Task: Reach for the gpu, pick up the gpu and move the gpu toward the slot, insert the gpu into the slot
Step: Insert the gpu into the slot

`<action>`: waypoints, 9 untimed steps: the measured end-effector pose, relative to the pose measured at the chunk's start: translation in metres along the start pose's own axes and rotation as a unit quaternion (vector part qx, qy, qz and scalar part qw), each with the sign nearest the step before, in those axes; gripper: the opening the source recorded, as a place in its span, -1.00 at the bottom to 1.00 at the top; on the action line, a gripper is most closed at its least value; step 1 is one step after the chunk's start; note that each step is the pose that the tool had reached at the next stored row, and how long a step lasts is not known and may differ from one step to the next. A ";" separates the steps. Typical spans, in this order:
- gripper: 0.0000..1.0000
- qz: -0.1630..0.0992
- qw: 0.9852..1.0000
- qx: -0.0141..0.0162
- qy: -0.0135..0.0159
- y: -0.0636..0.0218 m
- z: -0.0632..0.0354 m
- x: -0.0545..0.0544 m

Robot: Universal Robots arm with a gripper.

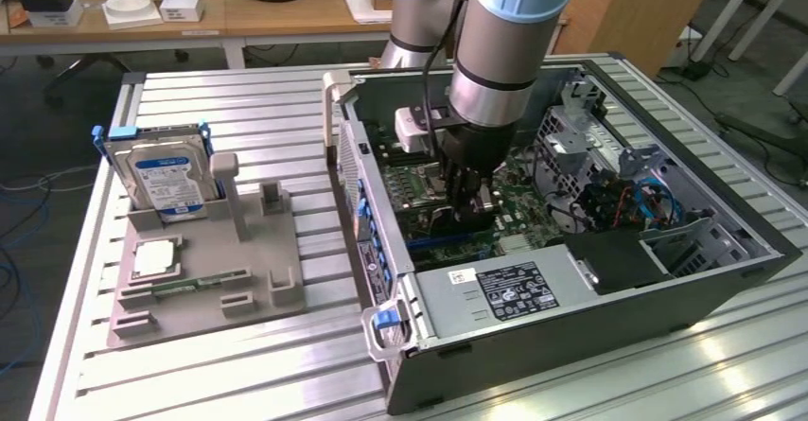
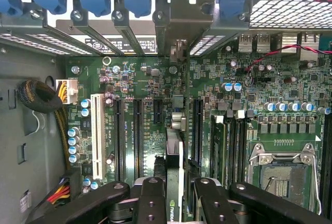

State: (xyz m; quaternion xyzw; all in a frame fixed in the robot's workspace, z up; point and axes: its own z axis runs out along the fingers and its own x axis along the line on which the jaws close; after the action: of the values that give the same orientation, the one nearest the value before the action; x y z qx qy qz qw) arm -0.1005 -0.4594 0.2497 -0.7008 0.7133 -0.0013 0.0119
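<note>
The gpu (image 2: pixel 175 156) is a thin dark card seen edge-on in the wrist view, standing upright over the green motherboard (image 2: pixel 129 86). Its silver bracket end (image 2: pixel 179 47) meets the case's rear slot openings. My gripper (image 2: pixel 176 199) is shut on the card, with one black finger (image 2: pixel 151 198) on each side. The card lies between two long black slots (image 2: pixel 137 136), (image 2: pixel 197 130) and hides the slot under it, so I cannot tell whether it is seated. In the exterior view the gripper (image 1: pixel 464 203) reaches down inside the open computer case (image 1: pixel 707 279).
A grey fixture (image 1: pixel 253 251) at the exterior view's left holds a blue-labelled hard drive (image 1: pixel 166 177), a processor chip (image 1: pixel 154 257) and a green memory stick (image 1: pixel 196 282). Inside the case are the power supply (image 1: pixel 505 293), blue cables (image 1: pixel 644 199) and the processor socket (image 2: pixel 282 175).
</note>
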 end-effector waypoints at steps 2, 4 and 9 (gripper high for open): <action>-0.48 0.000 1.000 0.000 0.000 0.0000 0.0000 0.000; -0.48 0.000 1.000 0.000 0.000 0.0000 0.0000 0.000; -0.48 0.000 1.000 0.000 0.000 0.0000 0.0000 0.000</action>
State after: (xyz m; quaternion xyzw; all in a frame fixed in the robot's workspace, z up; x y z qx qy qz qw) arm -0.1005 -0.4595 0.2497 -0.7008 0.7132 -0.0013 0.0119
